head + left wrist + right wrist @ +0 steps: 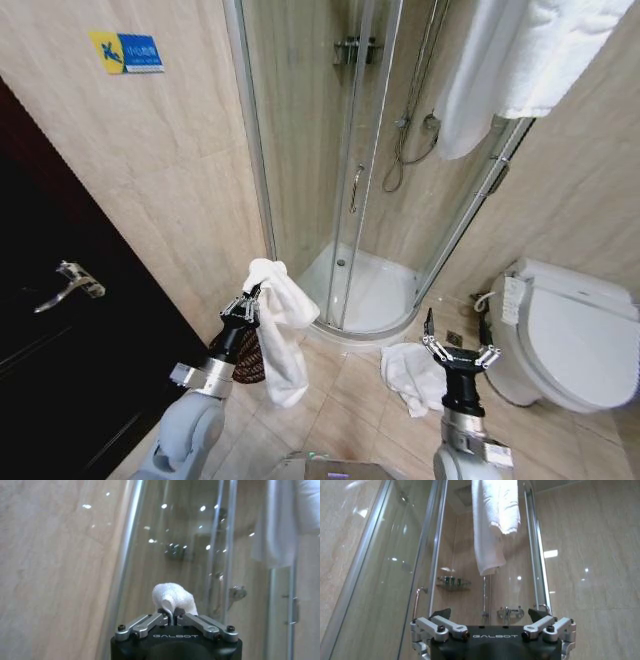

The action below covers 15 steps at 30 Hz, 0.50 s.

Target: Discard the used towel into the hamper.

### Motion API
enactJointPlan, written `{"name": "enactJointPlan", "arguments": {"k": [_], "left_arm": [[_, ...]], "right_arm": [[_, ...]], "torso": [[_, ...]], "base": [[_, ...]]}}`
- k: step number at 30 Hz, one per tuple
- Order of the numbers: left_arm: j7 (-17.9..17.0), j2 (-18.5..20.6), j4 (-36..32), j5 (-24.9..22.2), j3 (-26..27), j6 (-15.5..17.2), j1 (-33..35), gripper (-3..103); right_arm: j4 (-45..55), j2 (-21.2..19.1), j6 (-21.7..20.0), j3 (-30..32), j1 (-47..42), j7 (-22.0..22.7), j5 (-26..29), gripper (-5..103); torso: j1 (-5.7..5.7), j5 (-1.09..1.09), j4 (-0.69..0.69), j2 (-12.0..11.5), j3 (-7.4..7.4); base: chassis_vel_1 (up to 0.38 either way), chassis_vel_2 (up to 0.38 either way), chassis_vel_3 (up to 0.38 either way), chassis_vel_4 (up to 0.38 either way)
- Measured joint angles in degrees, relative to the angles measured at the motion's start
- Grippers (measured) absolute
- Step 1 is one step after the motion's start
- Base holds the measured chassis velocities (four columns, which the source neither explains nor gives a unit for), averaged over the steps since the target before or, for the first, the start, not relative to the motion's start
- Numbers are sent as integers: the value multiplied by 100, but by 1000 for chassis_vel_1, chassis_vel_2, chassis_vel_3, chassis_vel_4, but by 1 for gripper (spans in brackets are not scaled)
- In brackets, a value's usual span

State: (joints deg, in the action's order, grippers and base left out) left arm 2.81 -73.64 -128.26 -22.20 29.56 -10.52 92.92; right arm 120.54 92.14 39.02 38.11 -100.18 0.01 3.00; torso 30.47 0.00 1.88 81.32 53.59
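Left gripper (pixel 249 298) pinching white towel (pixel 283 335), dangling over brown hamper (pixel 250 358); right gripper (pixel 457 352) hanging wide apart beside floor towel (pixel 410 375).

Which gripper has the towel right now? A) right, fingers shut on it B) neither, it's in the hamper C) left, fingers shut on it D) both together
C: the left gripper is raised with its fingers pinched on the white towel, which hangs down in front of the hamper; the right gripper is open and holds nothing.
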Motion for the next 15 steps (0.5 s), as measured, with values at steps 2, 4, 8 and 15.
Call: {"name": "enactJointPlan", "arguments": {"k": [2,4,8,15], "left_arm": [[-169,-4,44,16,-34,112,-42,4],[-196,-1,64,16,-43,130,-63,4],[-251,90,181,-84,-86,249,-313,4],[-340,315,463,-385,-207,360,-660,4]], "right_arm": [[25,0,0,8,-23,0,5,100],[35,0,-1,10,-36,0,8,100],[133,0,-41,16,-90,-2,9,100],[236,-26,-126,91,-87,75,-65,100]], "torso": [[0,0,0,0,0],[0,0,0,0,0],[0,0,-1,0,0],[0,0,-1,0,0]], "base": [[0,0,0,0],[0,0,0,0],[0,0,0,0],[0,0,0,0]]}}
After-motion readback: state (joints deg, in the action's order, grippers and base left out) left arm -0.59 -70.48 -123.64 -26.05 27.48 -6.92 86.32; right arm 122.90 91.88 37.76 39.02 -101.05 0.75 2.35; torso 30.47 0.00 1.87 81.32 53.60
